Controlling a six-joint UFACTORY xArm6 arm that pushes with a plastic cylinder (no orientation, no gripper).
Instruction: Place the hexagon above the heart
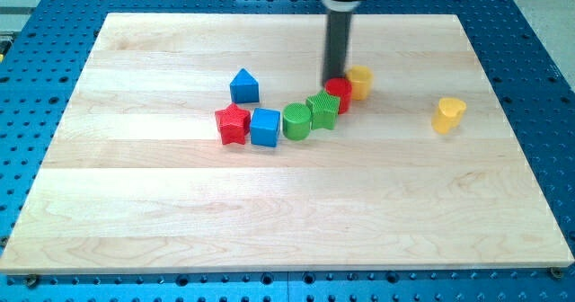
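The yellow hexagon (360,82) lies right of the board's centre, towards the view's top. The yellow heart (448,115) lies apart at the view's right, lower than the hexagon. My tip (335,77) stands just left of the hexagon, touching or nearly touching it, and right behind the red round block (339,95). The red round block touches the hexagon's lower left side.
A curved row runs down-left from the red round block: green star (322,110), green cylinder (296,120), blue cube (265,127), red star (233,123). A blue house-shaped block (243,86) stands above the row's left end. The wooden board (180,212) lies on a blue perforated table.
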